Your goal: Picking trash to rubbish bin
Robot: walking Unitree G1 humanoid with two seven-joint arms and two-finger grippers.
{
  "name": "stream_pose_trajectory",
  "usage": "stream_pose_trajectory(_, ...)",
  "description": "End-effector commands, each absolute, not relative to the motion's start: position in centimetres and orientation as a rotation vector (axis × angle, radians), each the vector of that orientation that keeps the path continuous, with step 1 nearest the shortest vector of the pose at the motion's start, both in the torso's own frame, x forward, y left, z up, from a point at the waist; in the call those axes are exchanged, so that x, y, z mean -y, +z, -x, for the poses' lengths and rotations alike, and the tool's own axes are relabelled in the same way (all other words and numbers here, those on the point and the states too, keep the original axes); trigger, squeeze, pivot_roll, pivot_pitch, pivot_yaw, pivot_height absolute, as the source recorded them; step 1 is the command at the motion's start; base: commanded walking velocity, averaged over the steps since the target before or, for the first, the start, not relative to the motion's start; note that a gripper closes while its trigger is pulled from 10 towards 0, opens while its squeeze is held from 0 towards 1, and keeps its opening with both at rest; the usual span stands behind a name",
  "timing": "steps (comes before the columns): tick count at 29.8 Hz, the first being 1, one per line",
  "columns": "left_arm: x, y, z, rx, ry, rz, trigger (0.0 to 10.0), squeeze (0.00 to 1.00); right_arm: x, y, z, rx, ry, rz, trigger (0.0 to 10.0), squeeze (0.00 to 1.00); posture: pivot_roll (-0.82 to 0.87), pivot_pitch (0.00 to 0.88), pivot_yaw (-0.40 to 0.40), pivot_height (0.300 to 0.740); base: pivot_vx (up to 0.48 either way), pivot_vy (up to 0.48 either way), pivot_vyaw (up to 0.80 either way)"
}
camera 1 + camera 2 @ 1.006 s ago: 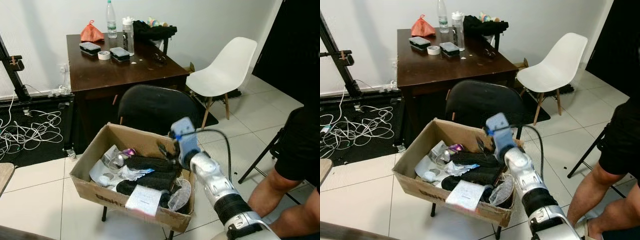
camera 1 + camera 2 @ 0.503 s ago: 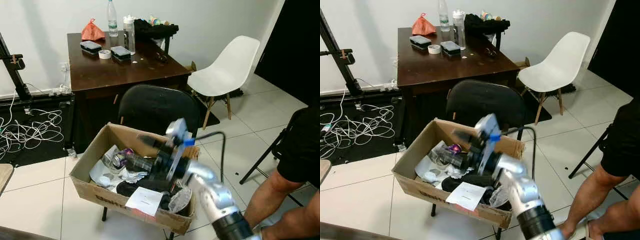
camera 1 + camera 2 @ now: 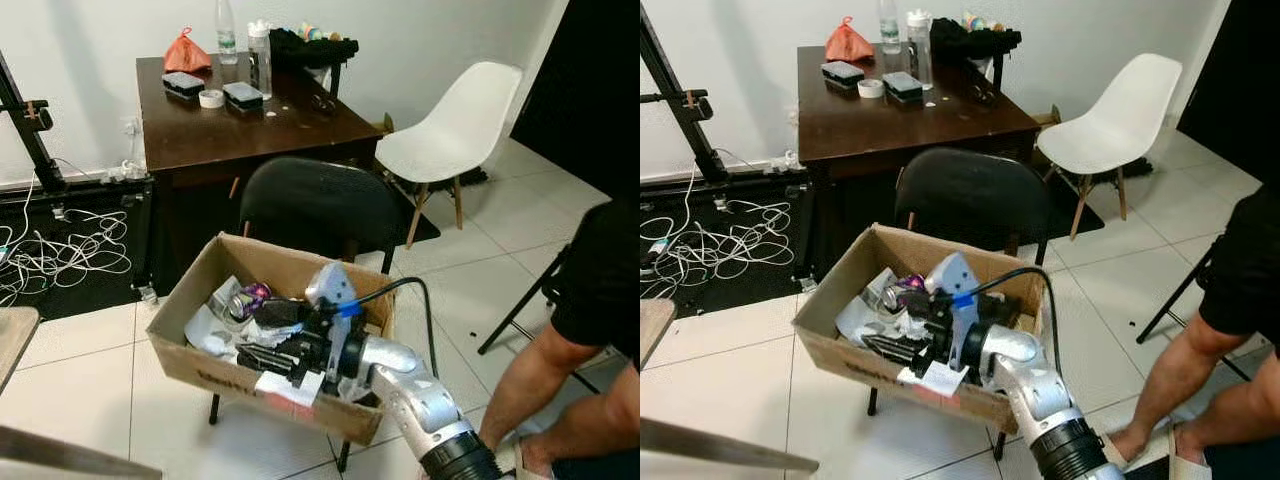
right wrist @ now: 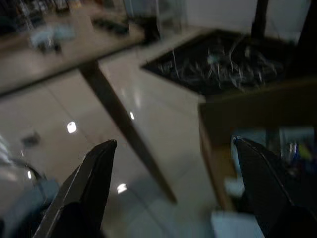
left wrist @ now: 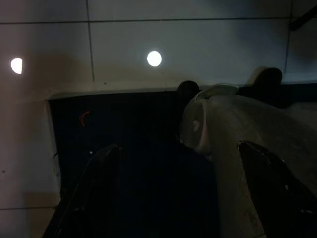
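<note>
The right gripper [image 3: 268, 336] hangs over the trash [image 3: 240, 305] inside the cardboard box [image 3: 830, 345] on a black chair [image 3: 315, 205]; its jaws stand wide apart and hold nothing.

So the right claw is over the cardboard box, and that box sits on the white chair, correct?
Not quite. The right claw is over the cardboard box, but the box rests on the black chair, as the left eye view shows. The white chair stands apart, beside the desk, with nothing on it.
</note>
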State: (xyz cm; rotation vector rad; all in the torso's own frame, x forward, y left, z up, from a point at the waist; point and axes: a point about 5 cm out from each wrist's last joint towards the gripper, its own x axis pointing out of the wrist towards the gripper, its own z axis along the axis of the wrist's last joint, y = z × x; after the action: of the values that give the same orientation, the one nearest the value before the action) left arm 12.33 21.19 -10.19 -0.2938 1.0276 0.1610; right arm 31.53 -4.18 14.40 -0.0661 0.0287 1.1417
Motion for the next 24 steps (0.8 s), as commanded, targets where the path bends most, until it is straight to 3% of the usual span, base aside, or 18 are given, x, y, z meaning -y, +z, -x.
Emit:
stream_pose_trajectory(1, -20.9, -10.8, -10.5, -1.097, 0.146, 0.290, 10.0, 0.00, 4.3, 13.4, -31.4, -0.059, 1.132, 0.102, 10.0, 0.00, -0.07, 0.156, 0.004, 0.740, -0.345, 0.000, 0.00)
stream_pose_trajectory(10, -20.7, -10.8, -10.6, -1.099, 0.146, 0.281, 10.0, 0.00, 5.5, 10.5, -32.0, -0.197, 1.029, 0.198, 10.0, 0.00, -0.06, 0.157, 0.004, 0.740, -0.345, 0.000, 0.00)
stream_pose_trajectory(15, -20.7, -10.7, -10.9, -1.092, 0.147, 0.282, 10.0, 0.00, 7.5, 6.7, -32.0, -0.353, 0.893, 0.263, 10.0, 0.00, -0.06, 0.157, 0.004, 0.740, -0.345, 0.000, 0.00)
stream_pose_trajectory(24, -21.9, -10.9, -9.5, -1.114, 0.161, 0.264, 10.0, 0.00, 12.4, -0.1, -29.3, -0.623, 0.590, 0.306, 10.0, 0.00, -0.06, 0.160, 0.006, 0.740, -0.342, 0.000, 0.00)
